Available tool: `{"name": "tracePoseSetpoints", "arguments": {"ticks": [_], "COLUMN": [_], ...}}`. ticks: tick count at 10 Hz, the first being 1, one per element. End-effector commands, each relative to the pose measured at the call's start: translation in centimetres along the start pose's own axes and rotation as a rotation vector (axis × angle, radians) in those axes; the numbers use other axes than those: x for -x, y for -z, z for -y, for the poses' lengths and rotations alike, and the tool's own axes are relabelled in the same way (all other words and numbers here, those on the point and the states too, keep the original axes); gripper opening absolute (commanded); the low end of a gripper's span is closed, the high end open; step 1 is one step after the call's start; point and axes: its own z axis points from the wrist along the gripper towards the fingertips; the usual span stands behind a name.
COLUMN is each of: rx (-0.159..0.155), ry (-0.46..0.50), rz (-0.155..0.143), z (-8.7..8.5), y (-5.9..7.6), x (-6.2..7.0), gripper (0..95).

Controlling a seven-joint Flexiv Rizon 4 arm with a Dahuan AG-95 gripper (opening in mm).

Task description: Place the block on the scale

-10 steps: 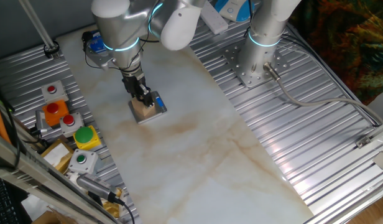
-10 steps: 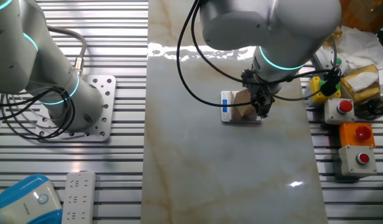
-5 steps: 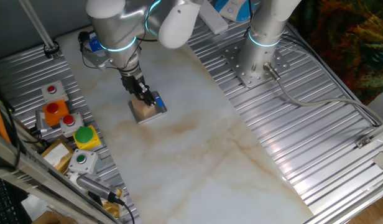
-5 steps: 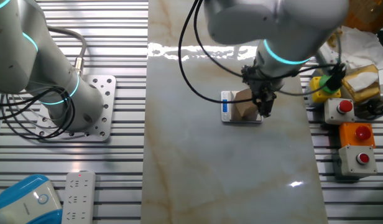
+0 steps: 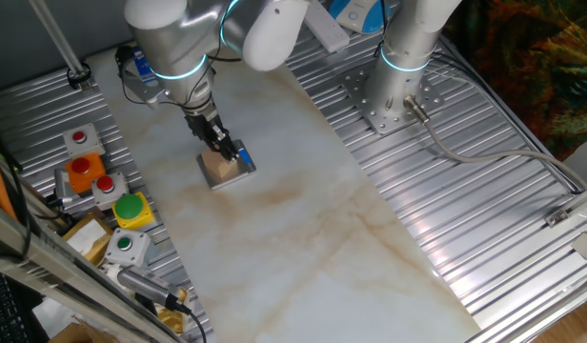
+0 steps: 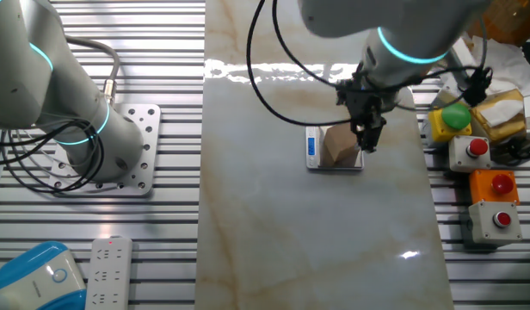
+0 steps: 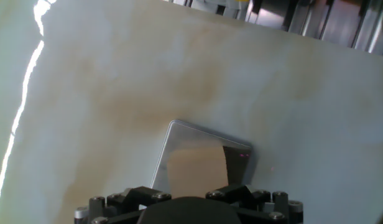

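Hand view looks down on the scale (image 7: 204,163), a grey plate in the lower middle of the frame, and the block (image 7: 197,167) lies flat on this plate. The dark body of the gripper (image 7: 190,205) fills the bottom edge, and its fingertips are not seen there, so from this view I cannot tell if the jaws are spread or pressed together. In one fixed view, the block (image 5: 217,169) sits on the scale (image 5: 232,168) in the upper left of the frame, on the pale marble tabletop (image 5: 303,229). The gripper (image 5: 224,150) hangs just above the block, at the upper right side of it, and it seems not to touch the wood. In the other fixed view the block (image 6: 339,146) rests on the scale (image 6: 321,148), whose blue strip is on the left edge of the plate. Here the gripper (image 6: 369,138) stands at the right side of the block, slightly higher, and nothing is between the jaws; how wide they are I cannot tell. A green button (image 6: 455,115) and a red button box (image 6: 473,151) are at the right of this frame, apart from the scale.
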Motion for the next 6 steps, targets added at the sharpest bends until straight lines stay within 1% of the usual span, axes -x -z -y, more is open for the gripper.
{"name": "tracePoseSetpoints", "arguments": {"ticks": [1,3,4,5,6], "rx": [0.001,0.0,-0.005,-0.003,-0.002], "ry": [-0.031,-0.058,-0.067,-0.086,-0.102], "rz": [-0.002,-0.004,-0.007,-0.011,-0.013], "z": [-1.0,-3.2,-4.5,-6.1,-7.2], "y": [0.3,0.8,1.1,1.4,1.5], "x": [0.5,1.7,2.3,3.0,3.5], "gripper": [76.0,76.0,76.0,76.0,76.0]}}
